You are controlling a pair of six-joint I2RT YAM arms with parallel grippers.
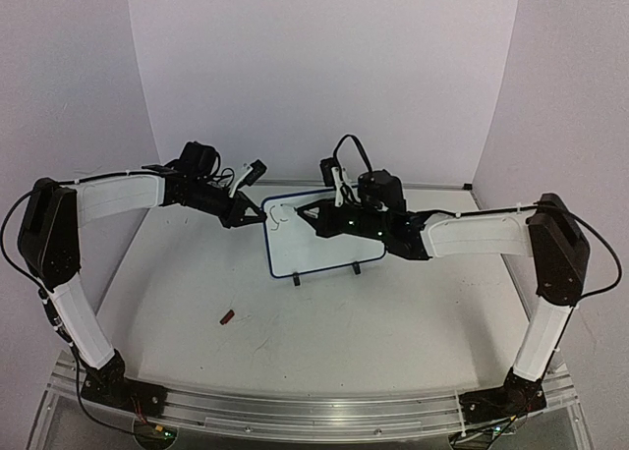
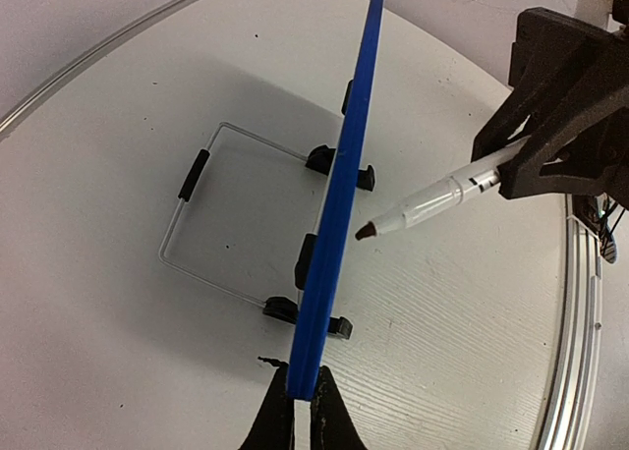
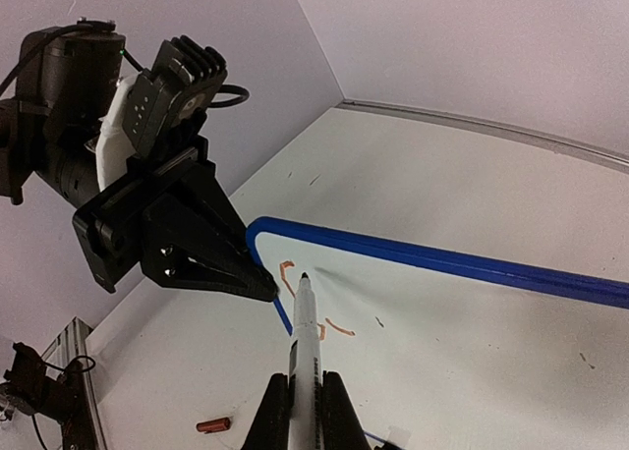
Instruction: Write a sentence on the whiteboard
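The whiteboard, white with a blue frame, stands upright on two black feet at mid-table. My left gripper is shut on the whiteboard's left edge, near its upper corner. My right gripper is shut on a white marker. The marker's dark tip sits at or just off the board's face, close to the left gripper's fingers. The only writing there is a few short orange strokes by the top left corner. From above, only the left gripper is at that corner, the right a short gap to its right.
A small red marker cap lies on the table in front of the board, to its left. A thin wire stand lies flat behind the board. The table's metal rim curves round at the right. White walls close in the back and sides.
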